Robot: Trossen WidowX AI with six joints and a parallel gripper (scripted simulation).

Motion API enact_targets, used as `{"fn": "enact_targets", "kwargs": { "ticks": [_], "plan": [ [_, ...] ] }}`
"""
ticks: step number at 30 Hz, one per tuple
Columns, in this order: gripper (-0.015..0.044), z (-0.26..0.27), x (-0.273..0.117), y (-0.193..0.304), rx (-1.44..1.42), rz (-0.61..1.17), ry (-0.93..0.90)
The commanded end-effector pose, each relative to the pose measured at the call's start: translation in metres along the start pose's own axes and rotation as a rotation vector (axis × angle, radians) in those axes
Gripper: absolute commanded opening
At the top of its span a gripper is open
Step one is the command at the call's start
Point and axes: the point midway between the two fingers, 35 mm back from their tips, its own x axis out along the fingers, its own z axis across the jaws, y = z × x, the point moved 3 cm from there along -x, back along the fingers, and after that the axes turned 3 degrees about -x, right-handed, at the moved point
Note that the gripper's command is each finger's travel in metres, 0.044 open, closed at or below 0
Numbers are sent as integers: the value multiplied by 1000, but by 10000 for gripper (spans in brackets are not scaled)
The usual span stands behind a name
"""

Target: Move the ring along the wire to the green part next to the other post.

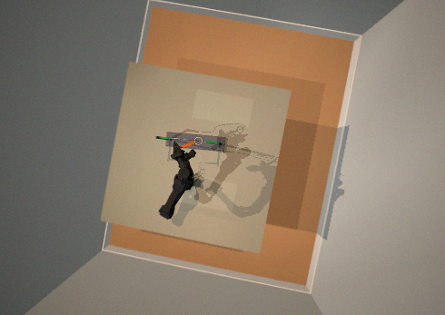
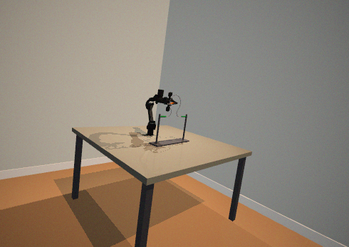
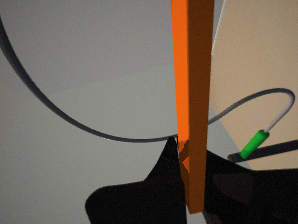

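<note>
The orange handle (image 1: 188,144) (image 2: 172,103) (image 3: 192,90) is held by my gripper (image 1: 177,145) (image 2: 176,102) (image 3: 175,141), which is shut on it above the posts' height. The ring (image 1: 198,141) appears as a pale circle between the two green parts in the top view, nearer the right green part (image 1: 212,142). The other green part (image 1: 163,138) is at the left. The thin grey wire (image 2: 180,102) (image 3: 131,140) arches high beside the gripper. In the wrist view it passes behind the handle, near a fingertip; contact cannot be told. The ring is outside the wrist view, and the wire's passage through it is too small to confirm.
Two dark posts (image 2: 157,129) (image 2: 184,129) rise from a flat base (image 2: 169,142) on the table (image 1: 145,194) (image 2: 199,157). A green part (image 3: 255,144) shows right of the handle in the wrist view. The arm stands in front of the wire stand in the top view.
</note>
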Motion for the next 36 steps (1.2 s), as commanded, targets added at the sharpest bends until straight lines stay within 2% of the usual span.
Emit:
{"fn": "enact_targets", "kwargs": {
  "ticks": [1, 36],
  "plan": [
    [-150, 2, 0, 0, -43, -4, 20],
    [-150, -7, 1, 0, -371, -34, 223]
  ]
}}
